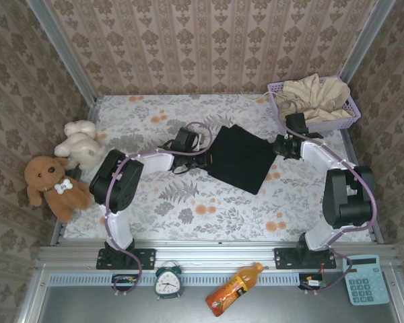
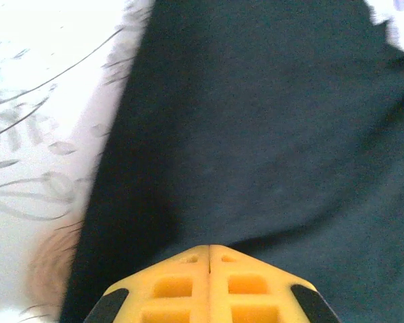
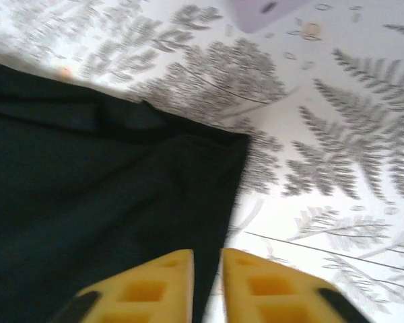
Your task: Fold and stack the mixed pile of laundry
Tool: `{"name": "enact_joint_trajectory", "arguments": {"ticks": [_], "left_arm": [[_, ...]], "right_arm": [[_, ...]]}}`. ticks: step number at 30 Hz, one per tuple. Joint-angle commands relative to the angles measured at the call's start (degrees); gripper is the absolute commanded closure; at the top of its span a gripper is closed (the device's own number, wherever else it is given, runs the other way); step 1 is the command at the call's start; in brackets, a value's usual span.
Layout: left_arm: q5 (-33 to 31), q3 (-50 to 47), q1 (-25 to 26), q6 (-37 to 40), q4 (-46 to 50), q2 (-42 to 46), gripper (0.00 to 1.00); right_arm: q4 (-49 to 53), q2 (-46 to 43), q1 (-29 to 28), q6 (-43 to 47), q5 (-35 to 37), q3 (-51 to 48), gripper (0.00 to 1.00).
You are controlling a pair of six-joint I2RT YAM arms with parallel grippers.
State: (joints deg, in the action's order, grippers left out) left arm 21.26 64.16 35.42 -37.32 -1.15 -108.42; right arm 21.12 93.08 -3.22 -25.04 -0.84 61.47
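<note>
While both arms bend in toward mid-table, entry as seen from the room:

1. Left gripper [image 1: 200, 161]: jaws shut, yellow pads meeting w/ no gap. Tips rest at left corner of the black T-shirt [image 1: 241, 158]. No cloth seen between pads.

2. Right gripper [image 3: 207, 259]: jaws narrow, thin slit between them. Shirt's right edge runs down into that slit. Can't tell if hem is nipped or just lies under the tips.

3. Black T-shirt: lies between the two grippers, mid-table [image 1: 188, 202], a little toward far edge.
   - Shape: folded to approx. square panel, set cornerwise to table edges, so no clear long axis. Its left-right diagonal runs gripper to gripper.
   - Look: flat, matte, a few soft creases nr right corner. Sleeves & any mark not visible.
   - Reach: both arms equally near, each at its own corner.
   - Judgement: next fold or lift prob. turns on that diagonal. Both ends should go together, else panel skews.

4. Beige-cream garment [image 1: 316, 94]: unfolded, heaped in lavender basket [image 1: 333, 124] at far right corner of table, well apart from shirt. Right arm nearer. Stack not yet begun.
</note>
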Motion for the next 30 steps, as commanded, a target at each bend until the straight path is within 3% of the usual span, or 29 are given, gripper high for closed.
{"name": "enact_joint_trajectory", "arguments": {"ticks": [1, 4, 8, 14, 21, 25, 30], "left_arm": [[-0.8, 3.2, 1.3, 2.8, 2.3, 1.6, 1.0], [-1.3, 3.1, 0.2, 2.3, -1.2, -2.1, 1.0], [0.9, 3.9, -1.7, -0.5, -3.0, -7.6, 1.0], [0.5, 2.5, -2.2, -1.1, -2.0, -8.5, 1.0], [2.6, 3.1, -2.1, -1.7, -1.0, -4.6, 1.0], [4.0, 4.9, 0.0, -1.7, 0.8, -0.2, 0.98], [5.3, 7.3, 6.9, -3.1, -0.4, 0.2, 0.99]], "right_arm": [[-6.3, 3.1, -2.0, -1.7, -6.8, -0.4, 0.86], [-7.5, 7.7, -2.5, -3.7, -8.0, 1.2, 0.89], [-2.7, 11.1, -0.6, -6.1, -3.4, 0.9, 0.92], [1.1, 5.1, 2.0, -5.0, 1.6, -5.1, 0.91], [1.7, 1.4, 1.3, -4.7, -3.4, -1.1, 0.85], [1.7, 2.2, -1.2, -3.0, -4.8, 2.7, 0.82], [0.0, 6.7, -2.4, -1.1, -5.2, 5.7, 0.83]]}}
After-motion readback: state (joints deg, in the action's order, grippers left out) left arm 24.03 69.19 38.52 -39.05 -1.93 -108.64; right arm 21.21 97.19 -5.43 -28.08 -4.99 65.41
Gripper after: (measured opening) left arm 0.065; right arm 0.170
